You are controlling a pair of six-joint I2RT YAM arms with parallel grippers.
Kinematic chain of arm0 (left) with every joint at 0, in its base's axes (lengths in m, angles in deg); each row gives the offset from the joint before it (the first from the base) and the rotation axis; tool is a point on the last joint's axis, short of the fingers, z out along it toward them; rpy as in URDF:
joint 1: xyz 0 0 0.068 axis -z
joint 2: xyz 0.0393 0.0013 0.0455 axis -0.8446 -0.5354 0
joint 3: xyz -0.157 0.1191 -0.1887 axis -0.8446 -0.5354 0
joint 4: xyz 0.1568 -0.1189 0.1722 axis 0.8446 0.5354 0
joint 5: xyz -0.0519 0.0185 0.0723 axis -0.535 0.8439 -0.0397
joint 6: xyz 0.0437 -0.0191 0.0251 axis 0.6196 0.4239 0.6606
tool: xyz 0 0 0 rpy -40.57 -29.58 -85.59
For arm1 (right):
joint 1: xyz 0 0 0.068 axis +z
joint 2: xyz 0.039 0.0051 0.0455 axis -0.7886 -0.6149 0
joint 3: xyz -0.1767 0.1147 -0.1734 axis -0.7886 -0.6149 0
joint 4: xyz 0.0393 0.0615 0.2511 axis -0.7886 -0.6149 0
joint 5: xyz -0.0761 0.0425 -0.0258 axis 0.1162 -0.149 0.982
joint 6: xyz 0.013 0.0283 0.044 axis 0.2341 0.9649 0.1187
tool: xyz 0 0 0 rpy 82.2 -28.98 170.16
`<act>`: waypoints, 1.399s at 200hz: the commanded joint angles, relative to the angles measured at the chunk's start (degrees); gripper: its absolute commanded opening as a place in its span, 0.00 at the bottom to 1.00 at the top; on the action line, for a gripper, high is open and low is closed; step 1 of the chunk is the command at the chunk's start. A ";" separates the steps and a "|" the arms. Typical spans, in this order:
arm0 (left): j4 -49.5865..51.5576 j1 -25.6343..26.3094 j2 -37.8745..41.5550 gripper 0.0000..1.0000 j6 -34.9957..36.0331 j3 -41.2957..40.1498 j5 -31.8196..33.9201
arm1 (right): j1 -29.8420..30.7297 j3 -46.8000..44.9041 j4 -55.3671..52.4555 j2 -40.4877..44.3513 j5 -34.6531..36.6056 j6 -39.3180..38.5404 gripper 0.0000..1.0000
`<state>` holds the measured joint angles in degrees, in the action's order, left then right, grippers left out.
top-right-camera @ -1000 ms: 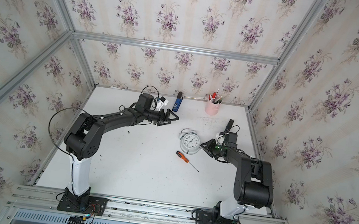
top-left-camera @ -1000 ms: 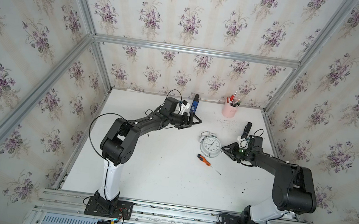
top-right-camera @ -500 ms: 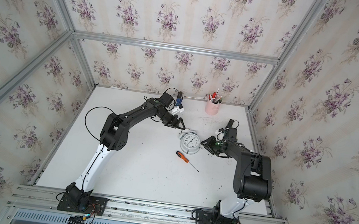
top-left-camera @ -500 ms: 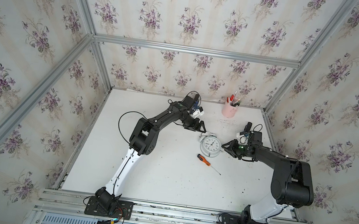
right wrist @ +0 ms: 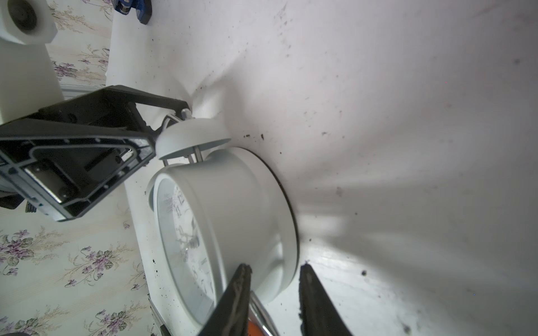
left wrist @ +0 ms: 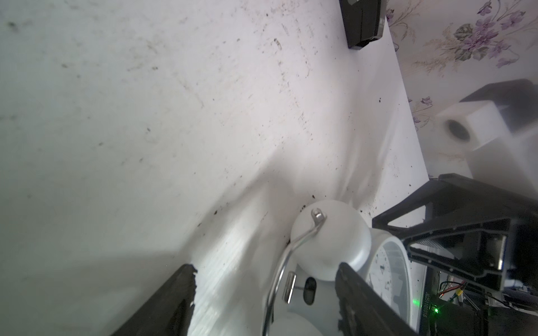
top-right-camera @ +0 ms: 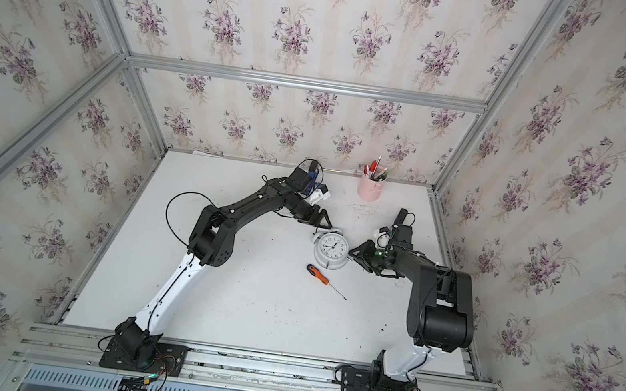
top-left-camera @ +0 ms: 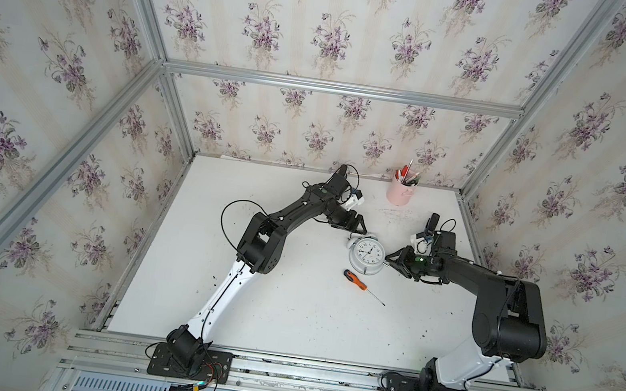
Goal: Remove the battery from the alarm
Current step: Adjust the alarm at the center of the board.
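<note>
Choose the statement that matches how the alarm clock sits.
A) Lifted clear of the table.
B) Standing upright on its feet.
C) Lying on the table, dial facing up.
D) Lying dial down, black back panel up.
C: in both top views the alarm clock turns its white dial and numerals up towards the overhead camera, and the right wrist view shows its back lying flat against the table.

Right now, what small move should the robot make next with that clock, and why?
Probably close the left gripper on the bell between its open jaws. The alarm lies dial up, its back on the table, so it likely must be gripped and turned over first.
</note>
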<state>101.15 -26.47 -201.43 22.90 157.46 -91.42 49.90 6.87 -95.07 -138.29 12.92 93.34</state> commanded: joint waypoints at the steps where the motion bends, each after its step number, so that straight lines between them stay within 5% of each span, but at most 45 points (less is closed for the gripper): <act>1: 0.32 0.21 -1.14 0.63 -0.41 0.97 0.38 | 0.18 0.87 -0.71 -0.62 -0.21 -1.36 0.33; 31: 2.03 0.18 -1.74 0.39 0.46 1.05 -0.96 | 0.13 1.58 -0.34 -2.29 -0.82 -1.27 0.32; 79: 2.19 0.13 -1.29 0.13 -0.14 -0.27 -3.55 | 0.12 2.84 -0.18 -3.14 -0.79 -0.91 0.32; 115: 0.70 -0.90 4.22 0.05 -2.95 -3.43 -3.63 | 0.13 4.53 -1.15 -2.17 -0.39 -0.57 0.31; 154: -0.35 -4.47 19.60 0.02 -1.97 -13.35 3.78 | 0.13 7.43 -2.72 1.02 1.04 0.13 0.33; 193: 13.28 -5.14 32.29 0.02 10.37 -16.99 19.90 | 0.12 7.84 -3.51 4.07 1.42 1.09 0.33; 239: 21.69 -5.14 43.38 0.02 16.03 -26.01 48.21 | 0.30 4.04 -2.34 7.87 0.61 2.32 0.34; 280: 22.51 1.66 46.06 0.02 19.39 -31.72 72.71 | 0.81 0.48 -1.41 11.12 0.15 3.27 0.34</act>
<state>122.83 -28.52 -155.68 39.14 127.87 -37.72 50.29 8.66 -97.74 -128.54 13.95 95.88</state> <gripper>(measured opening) 0.075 0.339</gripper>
